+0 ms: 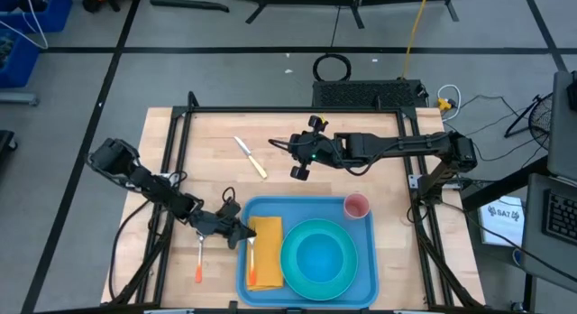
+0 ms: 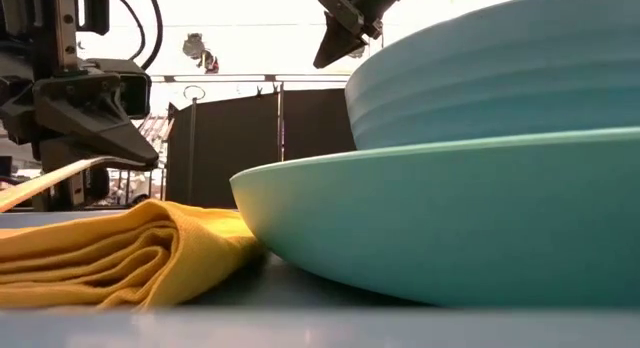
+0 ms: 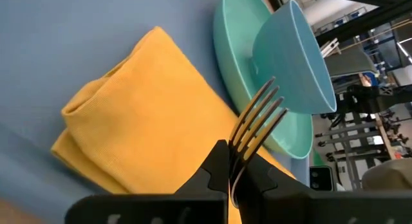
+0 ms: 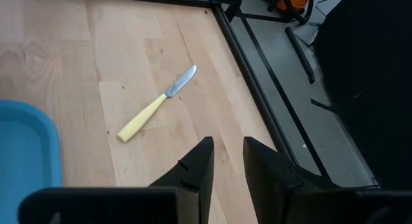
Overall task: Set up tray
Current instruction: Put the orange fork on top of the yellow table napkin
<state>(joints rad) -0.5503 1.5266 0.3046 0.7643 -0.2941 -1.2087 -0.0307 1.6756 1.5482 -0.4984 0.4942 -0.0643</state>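
A fork (image 3: 257, 118) is being pinched in the left gripper (image 3: 235, 176) over the napkin (image 3: 138, 114), clear in the wrist view. The right gripper (image 4: 225, 163) is being held slightly apart above the knife (image 4: 156, 103); the tray (image 1: 361, 260) is plain to see from above.

Large flat blue plastic tray (image 1: 362, 276) lay at the near middle of the pale wooden bench (image 1: 379, 183). In it: folded yellow-orange cloth napkin (image 1: 266, 253) at its left, round turquoise plate (image 1: 317, 256) just right of the napkin, with a turquoise bowl (image 3: 297, 56) on it. Small pink cup (image 1: 357, 206) stood in the tray's far right corner. Yellow-handled table knife (image 1: 251, 158) lay on the bench behind the tray, left of centre. Orange-handled utensil (image 1: 198, 257) lay on the bench left of the tray.
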